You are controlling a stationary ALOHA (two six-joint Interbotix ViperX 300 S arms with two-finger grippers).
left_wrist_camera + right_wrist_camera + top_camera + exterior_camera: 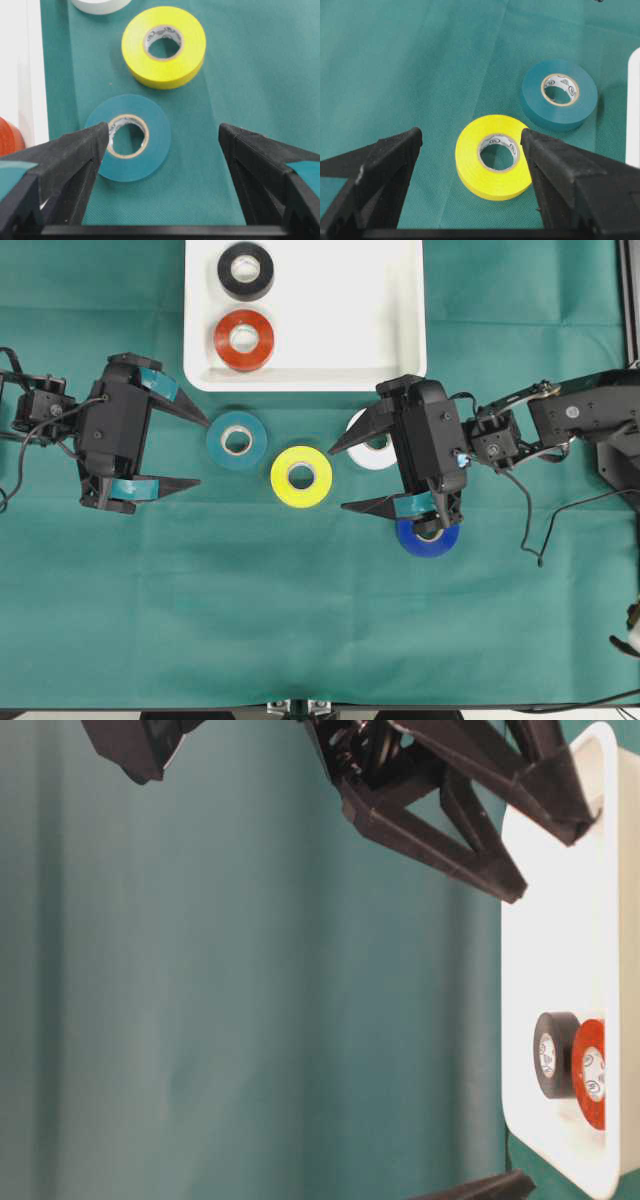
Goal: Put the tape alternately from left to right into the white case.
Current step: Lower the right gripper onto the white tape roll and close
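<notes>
The white case (pixel 400 360) lies at the back with a black tape (pixel 246 270) and a red tape (pixel 244 339) inside it. On the cloth lie a teal tape (pixel 237 440), a yellow tape (pixel 301 476), a white tape (pixel 372 452) and a blue tape (pixel 428 538); my right arm partly covers the last two. My left gripper (pixel 203 453) is open just left of the teal tape (pixel 131 137), holding nothing. Open too, my right gripper (pixel 337 479) hangs right of the yellow tape (pixel 492 157) and is empty.
Green cloth covers the whole table. The case's near rim (pixel 20 65) runs close to the left gripper's upper finger. A cable (pixel 540 530) from the right arm trails over the cloth at the right. The table-level view shows the case (pixel 530 920) with both rolls.
</notes>
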